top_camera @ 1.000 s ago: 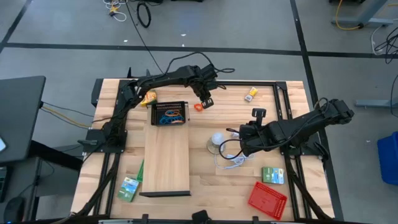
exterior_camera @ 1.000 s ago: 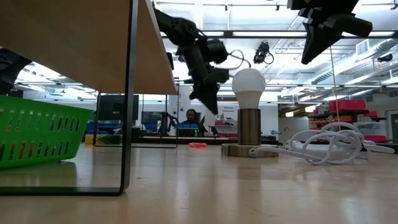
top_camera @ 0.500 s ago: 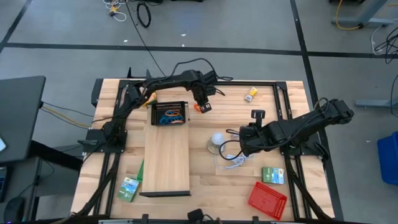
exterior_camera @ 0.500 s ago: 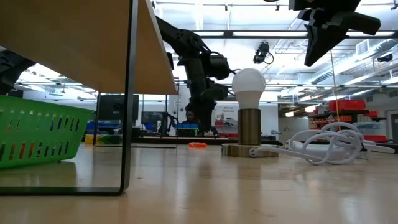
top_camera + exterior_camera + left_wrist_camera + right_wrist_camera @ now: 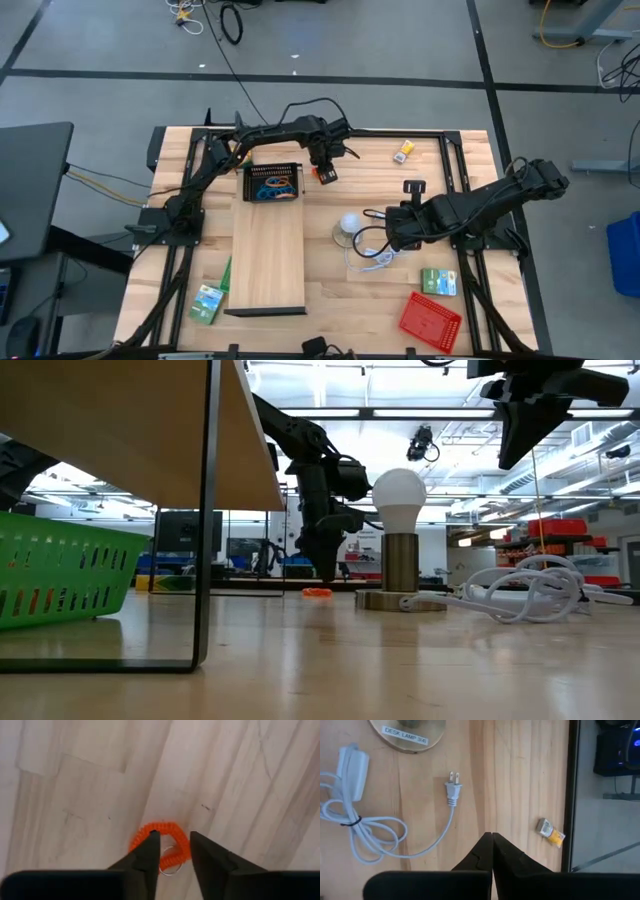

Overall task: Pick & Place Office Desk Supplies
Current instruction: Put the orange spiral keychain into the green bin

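Left gripper low over orange coil band, jaws narrowly parted, one finger inside loop, other past its rim; band flat on table beside black tray. Right gripper shut, farther off, above lamp cord

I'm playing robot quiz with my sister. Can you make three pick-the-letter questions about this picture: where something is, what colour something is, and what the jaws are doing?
1. Where is the black mesh tray?
A. at the far end of the long wooden board
B. under the lamp
C. on the floor

2. What colour is the coil band under the left gripper?
A. blue
B. orange
C. grey

3. How are the right gripper jaws?
A. wide open
B. holding the plug
C. shut, empty

Answers: 1 A, the high view shows the tray against the board's far end. 2 B, the left wrist view shows an orange coil. 3 C, the right wrist view shows its tips touching, with the plug lying apart.
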`<control>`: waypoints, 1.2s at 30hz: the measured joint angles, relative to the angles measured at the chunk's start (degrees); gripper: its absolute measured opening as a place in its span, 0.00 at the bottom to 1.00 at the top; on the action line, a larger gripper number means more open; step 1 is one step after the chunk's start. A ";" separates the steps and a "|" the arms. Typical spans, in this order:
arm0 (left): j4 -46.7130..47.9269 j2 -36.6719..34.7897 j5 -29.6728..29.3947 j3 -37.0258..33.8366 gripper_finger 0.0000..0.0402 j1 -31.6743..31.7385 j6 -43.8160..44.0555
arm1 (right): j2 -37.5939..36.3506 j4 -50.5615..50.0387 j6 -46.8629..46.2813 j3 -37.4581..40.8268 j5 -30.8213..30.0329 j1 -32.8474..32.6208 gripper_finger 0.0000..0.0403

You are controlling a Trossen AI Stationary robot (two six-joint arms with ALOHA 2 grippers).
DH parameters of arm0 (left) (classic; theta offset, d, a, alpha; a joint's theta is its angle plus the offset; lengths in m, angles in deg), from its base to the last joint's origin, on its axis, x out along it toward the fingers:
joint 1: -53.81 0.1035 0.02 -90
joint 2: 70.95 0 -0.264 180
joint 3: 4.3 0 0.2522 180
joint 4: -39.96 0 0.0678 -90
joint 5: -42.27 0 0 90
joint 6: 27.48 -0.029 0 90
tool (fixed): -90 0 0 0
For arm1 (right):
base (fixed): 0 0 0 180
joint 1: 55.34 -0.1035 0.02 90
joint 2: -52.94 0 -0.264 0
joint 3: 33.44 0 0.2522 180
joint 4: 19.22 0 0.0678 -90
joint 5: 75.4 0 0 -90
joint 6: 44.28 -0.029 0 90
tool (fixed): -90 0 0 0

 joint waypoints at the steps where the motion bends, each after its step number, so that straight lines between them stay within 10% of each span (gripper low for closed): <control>1: -0.07 0.00 0.00 0.00 0.32 0.02 0.00 | 0.02 0.02 0.00 0.00 0.18 0.00 0.01; 11: 3.68 0.00 -4.17 0.00 0.49 1.10 -0.57 | 0.02 -0.02 0.42 0.00 0.38 0.00 0.01; 36: 1.57 2.91 -0.45 0.31 0.48 3.39 -1.99 | 0.02 0.24 1.95 0.00 1.58 0.00 0.02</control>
